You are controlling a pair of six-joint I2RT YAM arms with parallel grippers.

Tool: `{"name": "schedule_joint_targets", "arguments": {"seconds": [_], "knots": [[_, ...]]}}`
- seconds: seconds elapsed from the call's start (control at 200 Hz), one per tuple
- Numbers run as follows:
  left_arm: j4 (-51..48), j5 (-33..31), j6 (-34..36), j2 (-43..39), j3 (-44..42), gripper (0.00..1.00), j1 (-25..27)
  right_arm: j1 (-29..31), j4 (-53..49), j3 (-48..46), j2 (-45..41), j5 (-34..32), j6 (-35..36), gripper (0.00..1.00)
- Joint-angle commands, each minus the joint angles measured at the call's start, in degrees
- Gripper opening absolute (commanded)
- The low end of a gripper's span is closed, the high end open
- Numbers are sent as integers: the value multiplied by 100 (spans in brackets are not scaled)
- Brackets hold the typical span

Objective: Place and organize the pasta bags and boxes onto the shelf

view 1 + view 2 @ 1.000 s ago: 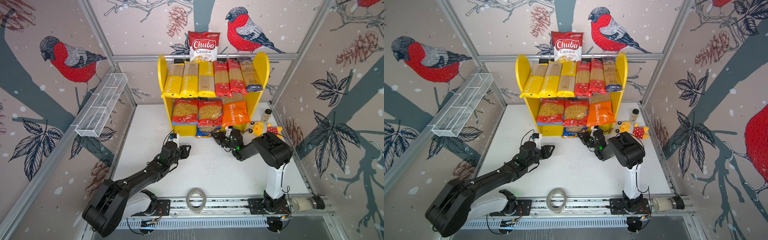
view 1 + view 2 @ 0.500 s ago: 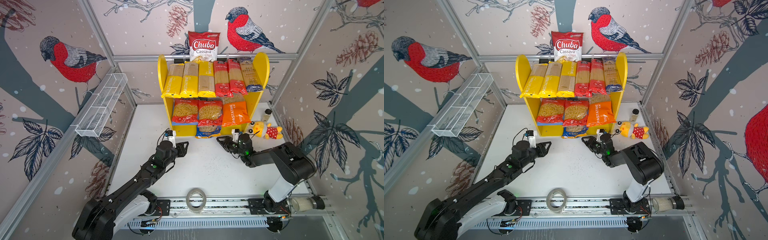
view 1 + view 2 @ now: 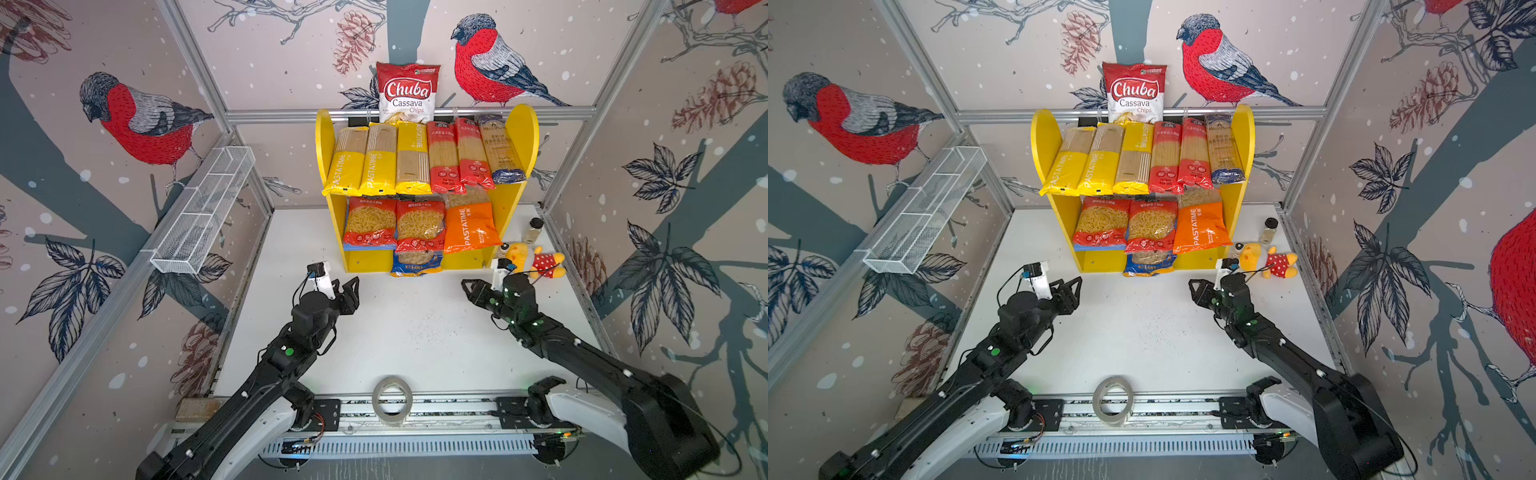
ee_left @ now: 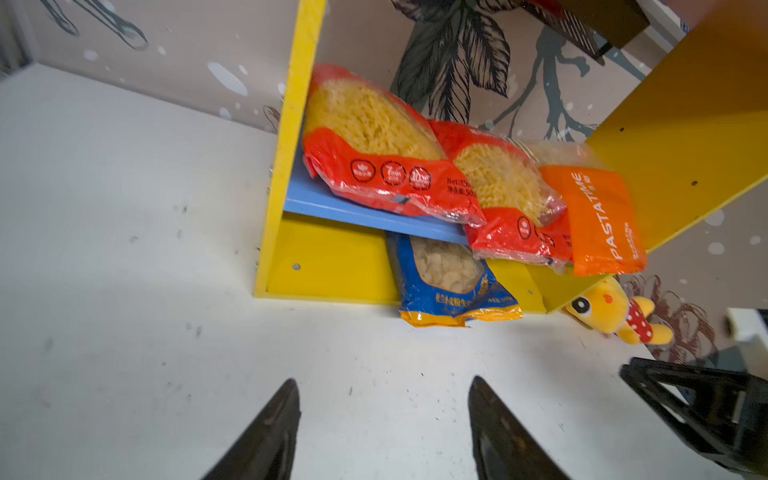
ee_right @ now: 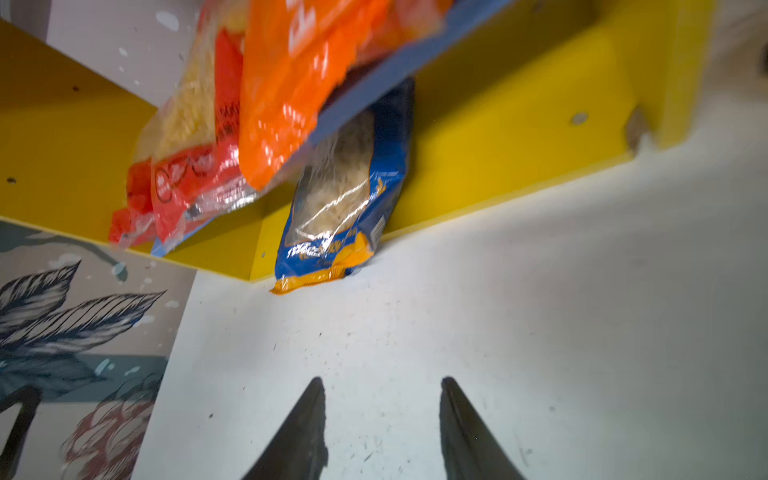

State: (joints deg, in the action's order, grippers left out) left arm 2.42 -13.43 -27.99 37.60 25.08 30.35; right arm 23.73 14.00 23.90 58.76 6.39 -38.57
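We look down on a white desk (image 3: 415,340) walled in by bird-print panels. At its far edge stands the small two-tier shelf (image 3: 524,137) with rounded yellow side panels. Two black arms reach in from the near rail.

The left tool (image 3: 350,291) hangs over the desk just left of the shelf's foot. In its wrist view the jaws stand wide, with only bare desk between them. The right tool (image 3: 467,286) hangs near the shelf's right foot, jaws parted and holding nothing.

A white wire-mesh basket (image 3: 203,212) is fixed to the left wall.

On the upper tier six long plastic packs lean side by side, their lower ends overhanging the front edge. From the left they are three yellow PASTATIME packs (image 3: 376,166), two red spaghetti packs (image 3: 459,158) and one navy-gold spaghetti pack (image 3: 500,149).

On the blue lower board (image 4: 353,212) two red short-pasta bags (image 3: 392,224) and an orange PASTATIME bag (image 3: 469,226) sit in a row, touching. A blue-orange short-pasta bag (image 3: 417,262) lies under that board, its end poking out onto the desk.

A red-white Chuba Cassava Chips bag (image 3: 407,93) stands behind the shelf top. A yellow plush toy in a red dotted dress (image 3: 532,259) lies just right of the shelf, near the right tool. We also see a roll of clear tape (image 3: 392,401) on the near rail and a small dark-capped bottle (image 3: 533,230) by the right wall.
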Motion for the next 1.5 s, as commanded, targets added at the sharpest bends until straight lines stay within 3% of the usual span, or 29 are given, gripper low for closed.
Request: {"name": "schedule_joint_targets", "arguments": {"seconds": [0.0,0.09,0.155,0.235,0.31,0.405,0.515,0.655,0.835,0.966,1.271,1.496], "knots": [[122,-1181,416,-205,-156,64,4,-276,-598,168,-402,-934,637,51],[565,-2117,748,-250,-368,66,11,-671,-553,207,-675,-1908,739,59],[1277,-2636,1196,-178,-623,67,2,-892,308,-169,-784,-2685,953,68],[2426,-3335,1771,71,-1041,70,0,-1159,1522,-662,-687,-3181,1227,75],[3935,-4121,2434,511,-1594,76,-58,-1459,1069,-390,-500,-3464,1278,76],[4856,-4471,2742,999,-1953,79,-328,-1780,970,-333,-344,-3998,1319,77],[5361,-4314,2491,1463,-2221,80,-762,-2122,1658,-814,-486,-4279,1293,76],[5847,-3233,1811,2260,-2291,81,-1371,-2280,2712,-1226,-164,-4343,1588,76],[7479,-2504,2113,3428,-2297,83,-1713,-2354,3782,-1492,557,-4006,1905,76],[6847,-2135,2344,3559,-1875,84,-1960,-2538,4302,-1525,1015,-3510,1838,76],[8757,-1925,2604,4642,-2139,84,-2305,-2774,4356,-1343,1278,-2924,1972,75],[8725,-1914,2614,4724,-2093,84,-2305,-2862,4459,-1313,1446,-2710,2037,74]]}}
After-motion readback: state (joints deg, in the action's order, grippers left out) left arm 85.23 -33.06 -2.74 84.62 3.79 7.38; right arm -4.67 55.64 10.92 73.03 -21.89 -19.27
